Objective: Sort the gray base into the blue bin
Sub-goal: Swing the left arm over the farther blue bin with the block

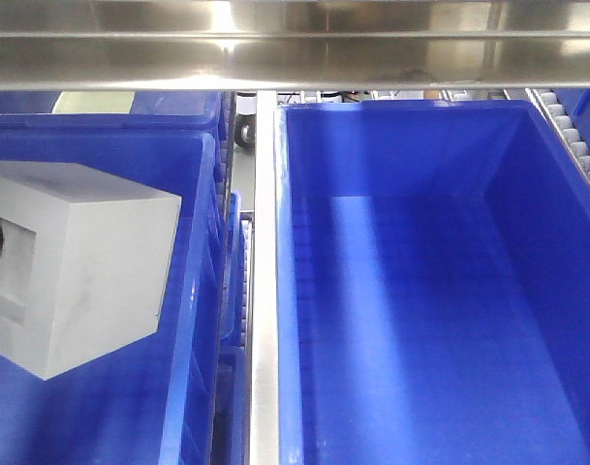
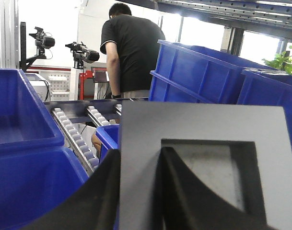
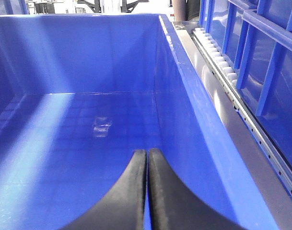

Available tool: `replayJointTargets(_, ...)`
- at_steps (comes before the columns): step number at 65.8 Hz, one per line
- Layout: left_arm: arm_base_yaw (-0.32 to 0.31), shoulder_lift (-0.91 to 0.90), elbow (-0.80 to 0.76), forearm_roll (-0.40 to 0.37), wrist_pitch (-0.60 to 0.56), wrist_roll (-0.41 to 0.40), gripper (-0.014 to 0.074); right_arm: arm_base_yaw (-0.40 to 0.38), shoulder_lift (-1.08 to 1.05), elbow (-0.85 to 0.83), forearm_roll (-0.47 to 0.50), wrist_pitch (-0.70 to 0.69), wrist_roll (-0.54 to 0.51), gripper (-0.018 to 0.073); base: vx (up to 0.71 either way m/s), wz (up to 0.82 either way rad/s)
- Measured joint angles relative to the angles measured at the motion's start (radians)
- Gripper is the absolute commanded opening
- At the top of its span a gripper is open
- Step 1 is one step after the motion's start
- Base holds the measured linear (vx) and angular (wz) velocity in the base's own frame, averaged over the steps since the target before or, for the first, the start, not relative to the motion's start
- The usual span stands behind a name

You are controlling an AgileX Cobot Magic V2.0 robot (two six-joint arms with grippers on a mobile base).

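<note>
- Where the left claw (image 2: 141, 158) closes, it pinches one wall of the gray block (image 2: 208, 122). One curved black finger (image 2: 95, 201) lies against the outside, and the other sits inside the block's rectangular recess.
- Matte and smooth, the block has crisp square edges and a flat frame around the window. The panel at the back of the recess is paler and faintly scuffed.
- Just beneath that claw and its load lies the blue bin (image 1: 200, 291), made of glossy moulded plastic with a thick rim. The block hangs over its open top, and I cannot tell whether it touches the floor.
- Beyond the claw, to its left, a roller track (image 2: 74, 136) of small pale cylinders runs away from it.
- Farther off, stacked crates (image 2: 198, 72) of ribbed blue plastic rise on the right. A man (image 2: 129, 48) in a black T-shirt stands with his back turned.
- The right claw (image 3: 146, 155) has its two curved, rubbery black fingers pressed together with nothing between them.
- Below and ahead of it opens a second bin (image 3: 184, 96), with shiny sloping walls and a floor faintly marked in a grid.
- Right of that claw, past the rim, come a dull metal ledge (image 3: 241, 143) and a roller strip (image 3: 217, 62).
- Between the two bins runs a brushed metal rail (image 1: 265, 291), and a polished steel beam (image 1: 295, 48) crosses the far end.
</note>
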State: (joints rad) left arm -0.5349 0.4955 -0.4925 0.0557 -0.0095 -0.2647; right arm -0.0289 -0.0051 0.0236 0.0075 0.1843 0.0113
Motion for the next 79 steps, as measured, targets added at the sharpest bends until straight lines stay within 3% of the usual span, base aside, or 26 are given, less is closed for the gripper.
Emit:
replayJointTargets(62,-0.001,0.004,0.000,-0.003,-0.016,0.000,-0.0007,0.000,0.000,0.000,0.000,-0.001,0.000,-0.0005,0.00,0.00)
replayJointTargets(71,-0.048,0.074,-0.019,0.028,-0.047,0.000,-0.0007,0.000,0.000,0.000,0.000,-0.001,0.000,-0.0005,0.00,0.00)
replayJointTargets(79,-0.139,0.191,-0.063,0.049,-0.073,0.000,-0.0007,0.000,0.000,0.000,0.000,-0.001,0.000,-0.0005,0.00,0.00)
